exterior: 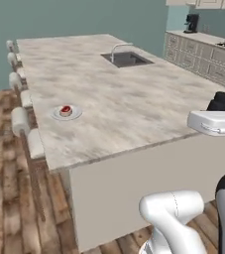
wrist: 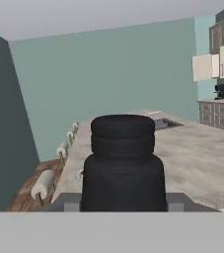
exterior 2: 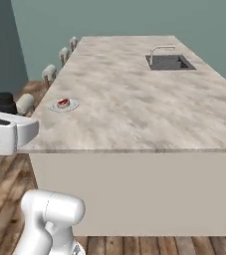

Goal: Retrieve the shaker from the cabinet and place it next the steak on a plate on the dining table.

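Shaker (wrist: pixel 122 165) sits right up close, black and upright, clamped in the hand (wrist: pixel 122 202) above the near edge of the table (exterior: pixel 134 109). Arm's wrist lies level. Well off across the marbled top, the steak (exterior: pixel 66 109) rests on its plate (exterior: pixel 56 114) by the stools (exterior: pixel 21 120).

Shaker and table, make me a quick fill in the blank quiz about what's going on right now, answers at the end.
1. The gripper is shut on the black ____.
2. The steak lies on a round ____.
3. The sink is set into the top of the dining ____.
4. Along the table's left side stands a row of ____.

Missing words: shaker; plate; table; stools.
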Tool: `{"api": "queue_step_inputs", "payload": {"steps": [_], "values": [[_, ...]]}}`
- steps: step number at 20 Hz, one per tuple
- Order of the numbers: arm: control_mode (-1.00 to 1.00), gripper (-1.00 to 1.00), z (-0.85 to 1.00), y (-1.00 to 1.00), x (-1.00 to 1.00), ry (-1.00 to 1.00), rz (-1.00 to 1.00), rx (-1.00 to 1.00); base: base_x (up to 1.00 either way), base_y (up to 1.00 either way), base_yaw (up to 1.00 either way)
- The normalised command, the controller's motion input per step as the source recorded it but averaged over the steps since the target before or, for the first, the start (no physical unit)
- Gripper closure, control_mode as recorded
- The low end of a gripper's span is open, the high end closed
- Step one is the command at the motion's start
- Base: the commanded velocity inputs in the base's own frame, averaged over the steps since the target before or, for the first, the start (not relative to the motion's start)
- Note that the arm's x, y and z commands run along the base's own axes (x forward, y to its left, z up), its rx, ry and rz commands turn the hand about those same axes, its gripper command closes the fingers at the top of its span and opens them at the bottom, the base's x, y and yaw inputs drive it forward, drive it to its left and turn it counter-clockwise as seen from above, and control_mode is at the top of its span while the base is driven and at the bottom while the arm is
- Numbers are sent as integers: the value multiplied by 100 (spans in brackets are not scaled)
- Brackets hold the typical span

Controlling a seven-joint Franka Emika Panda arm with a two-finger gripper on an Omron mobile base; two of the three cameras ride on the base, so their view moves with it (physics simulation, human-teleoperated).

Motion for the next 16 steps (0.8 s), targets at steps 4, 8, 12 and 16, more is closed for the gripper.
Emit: {"api": "queue_step_inputs", "payload": {"steps": [4, 8, 12, 16], "values": [[100, 100, 0, 0, 0, 0, 0, 0, 68, 91, -62], [100, 100, 0, 0, 0, 0, 0, 0, 2, 99, -60], [100, 100, 0, 0, 0, 0, 0, 0, 0, 100, -53], [100, 100, 0, 0, 0, 0, 0, 0, -4, 100, -47]]}}
